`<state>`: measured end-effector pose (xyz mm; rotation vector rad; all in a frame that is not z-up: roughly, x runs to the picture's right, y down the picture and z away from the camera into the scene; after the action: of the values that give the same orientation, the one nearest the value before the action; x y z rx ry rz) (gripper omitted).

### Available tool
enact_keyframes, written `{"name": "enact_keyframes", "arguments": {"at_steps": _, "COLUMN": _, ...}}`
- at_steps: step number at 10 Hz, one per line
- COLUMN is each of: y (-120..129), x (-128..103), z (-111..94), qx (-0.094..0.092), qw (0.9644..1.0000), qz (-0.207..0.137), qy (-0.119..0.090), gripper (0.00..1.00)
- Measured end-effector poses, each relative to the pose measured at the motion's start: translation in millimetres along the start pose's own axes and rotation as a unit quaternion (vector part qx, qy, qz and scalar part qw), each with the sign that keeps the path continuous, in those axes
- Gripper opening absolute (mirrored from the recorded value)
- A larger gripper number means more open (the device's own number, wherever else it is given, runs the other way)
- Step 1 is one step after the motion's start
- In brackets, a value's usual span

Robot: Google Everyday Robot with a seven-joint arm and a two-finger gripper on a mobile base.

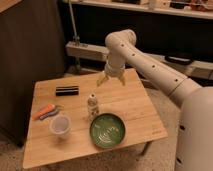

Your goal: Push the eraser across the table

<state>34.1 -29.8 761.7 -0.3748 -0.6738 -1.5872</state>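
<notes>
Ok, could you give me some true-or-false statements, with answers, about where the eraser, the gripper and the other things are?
1. The eraser lies on the far left part of the table. True.
2. The gripper touches the eraser. False: it hovers open above the middle of the table, apart from the eraser.
3. The cup stands inside the green plate. False: it stands beside it, on the wood.
4. The green plate lies near the front edge. True.
</notes>
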Motion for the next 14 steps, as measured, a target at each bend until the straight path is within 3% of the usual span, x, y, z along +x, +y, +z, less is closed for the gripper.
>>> {"name": "enact_keyframes", "arguments": {"at_steps": 6, "y": -1, "x": 3, "z": 1, "qx": 0.007, "qw": 0.9999, "qz": 0.004, "qy": 0.008, "gripper": 0.8}}
{"name": "enact_keyframes", "arguments": {"at_steps": 7, "y": -1, "x": 11, "z": 3, "qx": 0.018, "qw": 0.999, "qz": 0.023, "qy": 0.033, "gripper": 0.8}}
{"name": "enact_keyframes", "arguments": {"at_steps": 8, "y": -3, "x": 22, "z": 5, "qx": 0.029, "qw": 0.995, "qz": 0.055, "qy": 0.078, "gripper": 0.8}}
{"name": "enact_keyframes", "arguments": {"at_steps": 10, "y": -14, "x": 38, "z": 14, "qx": 0.051, "qw": 0.9807, "qz": 0.13, "qy": 0.137, "gripper": 0.79}}
{"name": "enact_keyframes", "arguments": {"at_steps": 11, "y": -22, "x": 47, "z": 19, "qx": 0.061, "qw": 0.9779, "qz": 0.135, "qy": 0.147, "gripper": 0.75}}
{"name": "enact_keyframes", "arguments": {"at_steps": 13, "y": -42, "x": 68, "z": 29, "qx": 0.086, "qw": 0.9783, "qz": 0.102, "qy": 0.159, "gripper": 0.55}}
{"name": "enact_keyframes", "arguments": {"at_steps": 14, "y": -54, "x": 82, "z": 35, "qx": 0.107, "qw": 0.9782, "qz": 0.077, "qy": 0.16, "gripper": 0.43}}
